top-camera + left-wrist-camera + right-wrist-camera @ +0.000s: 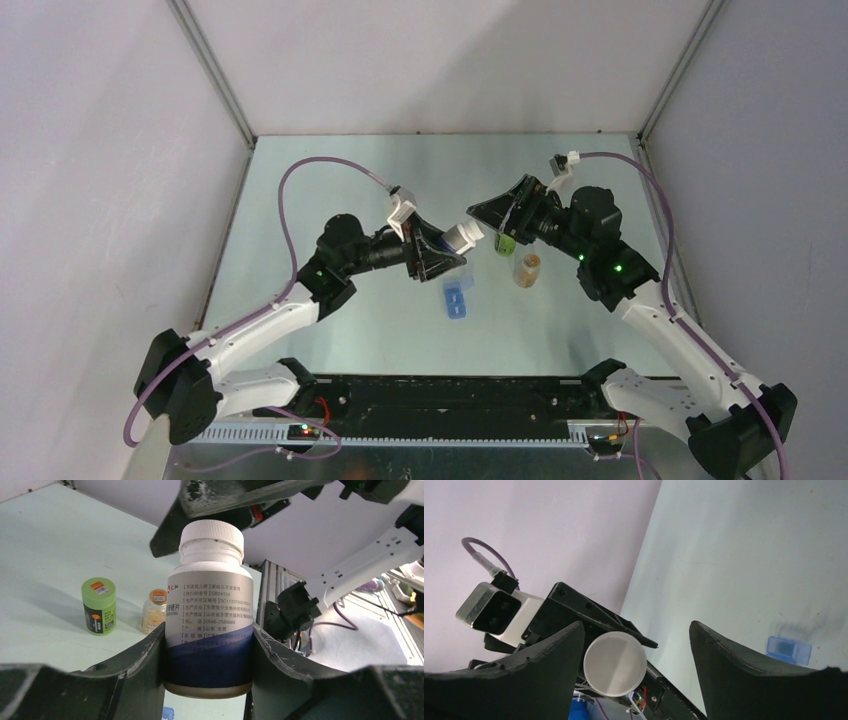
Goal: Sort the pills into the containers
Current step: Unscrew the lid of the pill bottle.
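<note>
Pale table (350,180), bottle (456,240) horizontal, cap (467,234) rightward

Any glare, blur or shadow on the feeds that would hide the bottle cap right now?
Top external: even light, mild sheen on the table, bottle small and soft. Left wrist: bottle label sharp, left fingers blurred at the frame's bottom, soft shadow beside the green container. Right wrist: cap clear, no glare, right fingers dark and out of focus, blue box slightly blurred.
</note>
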Controlling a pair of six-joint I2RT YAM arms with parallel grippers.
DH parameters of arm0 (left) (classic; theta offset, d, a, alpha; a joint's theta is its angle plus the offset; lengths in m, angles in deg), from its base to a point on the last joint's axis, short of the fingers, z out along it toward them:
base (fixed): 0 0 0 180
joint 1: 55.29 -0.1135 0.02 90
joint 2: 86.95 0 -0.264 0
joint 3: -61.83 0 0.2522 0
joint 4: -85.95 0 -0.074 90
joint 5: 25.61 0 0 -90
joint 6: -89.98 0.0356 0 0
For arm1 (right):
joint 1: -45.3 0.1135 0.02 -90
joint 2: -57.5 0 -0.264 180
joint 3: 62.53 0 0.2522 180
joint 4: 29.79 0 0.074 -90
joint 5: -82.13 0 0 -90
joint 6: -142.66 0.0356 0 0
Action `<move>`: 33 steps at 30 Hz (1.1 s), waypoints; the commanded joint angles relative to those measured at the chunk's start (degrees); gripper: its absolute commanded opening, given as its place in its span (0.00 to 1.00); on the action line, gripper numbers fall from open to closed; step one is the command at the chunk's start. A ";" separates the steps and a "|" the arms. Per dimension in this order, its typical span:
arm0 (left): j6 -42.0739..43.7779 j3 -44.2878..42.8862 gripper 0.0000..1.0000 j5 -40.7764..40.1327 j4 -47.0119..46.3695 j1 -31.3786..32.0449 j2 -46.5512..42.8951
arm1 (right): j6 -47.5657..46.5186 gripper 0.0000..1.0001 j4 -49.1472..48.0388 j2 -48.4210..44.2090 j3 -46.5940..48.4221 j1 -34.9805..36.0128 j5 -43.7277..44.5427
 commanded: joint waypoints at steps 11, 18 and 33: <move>-3.71 0.22 0.00 -6.40 -6.72 -0.18 -1.63 | 6.55 0.75 -3.86 -1.16 2.28 2.35 0.55; -3.95 0.23 0.00 -6.45 -6.50 -0.14 -1.46 | 5.05 0.58 -8.18 -0.52 2.30 2.36 -2.59; -4.26 -0.60 0.00 -2.34 -3.30 -0.76 -2.16 | -10.90 0.32 -14.37 -2.28 2.28 -0.99 -19.57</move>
